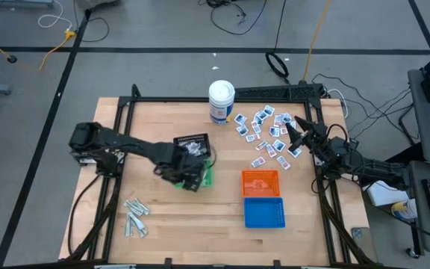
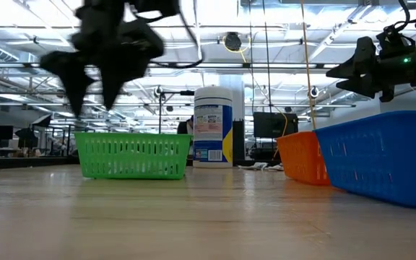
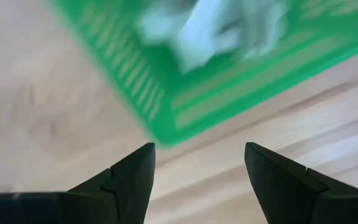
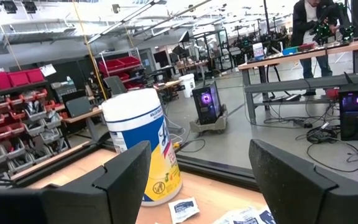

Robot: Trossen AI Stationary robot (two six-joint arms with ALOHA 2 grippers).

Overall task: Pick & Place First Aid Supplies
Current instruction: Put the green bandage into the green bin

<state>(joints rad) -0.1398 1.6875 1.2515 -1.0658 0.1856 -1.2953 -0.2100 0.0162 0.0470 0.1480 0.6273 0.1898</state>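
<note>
wooden table point(image 1: 163, 217), big workshop behind

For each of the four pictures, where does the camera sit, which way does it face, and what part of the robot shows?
High: overhead, facing down; both arms, left gripper, right gripper.
Low: at tabletop height, facing level; both grippers hang in from above.
Left wrist: faces down at the green basket; own open fingers.
Right wrist: faces across the table's edge into the room; own open fingers.
Shared: the white canister shows in the high, low and right wrist views.
</note>
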